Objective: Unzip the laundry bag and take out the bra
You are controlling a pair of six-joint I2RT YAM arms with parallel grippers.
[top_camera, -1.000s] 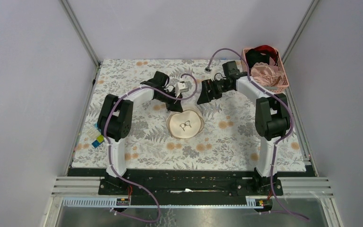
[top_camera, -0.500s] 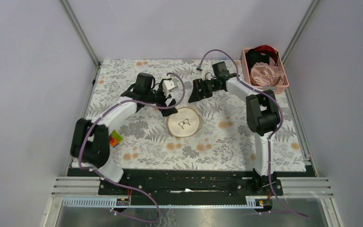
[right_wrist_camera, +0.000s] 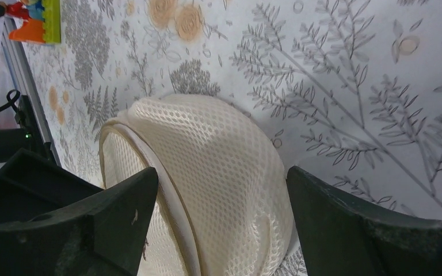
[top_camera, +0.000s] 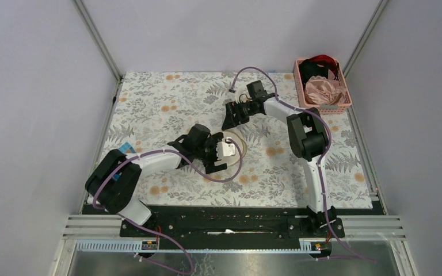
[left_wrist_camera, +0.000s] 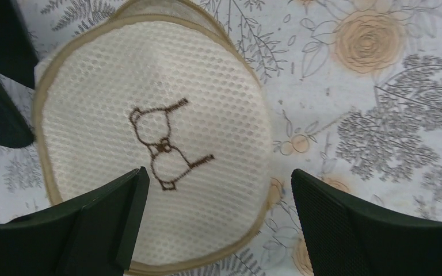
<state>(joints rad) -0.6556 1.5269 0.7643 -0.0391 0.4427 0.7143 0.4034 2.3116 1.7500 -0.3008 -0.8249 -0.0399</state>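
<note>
The laundry bag (left_wrist_camera: 155,138) is a round cream mesh case with a small dark line drawing on its face, lying flat and zipped on the floral cloth. My left gripper (left_wrist_camera: 216,227) hovers open just above it, one finger over its face and the other past its rim. In the top view the left gripper (top_camera: 217,155) covers most of the laundry bag (top_camera: 240,141). My right gripper (top_camera: 229,118) is on the far side, open and apart from the bag. In the right wrist view its fingers (right_wrist_camera: 98,224) frame the laundry bag (right_wrist_camera: 218,184) edge-on. The bra is hidden.
A pink slatted basket (top_camera: 345,102) at the back right corner holds black, red and dusky pink garments. A small bright toy block (right_wrist_camera: 31,20) lies near the left arm, seen as a blue bit (top_camera: 125,148) from above. Metal rails run along the near edge.
My left gripper has opened and swung from the bag's far side to over its near side. The bag still lies round. My right gripper has shifted left towards it.
</note>
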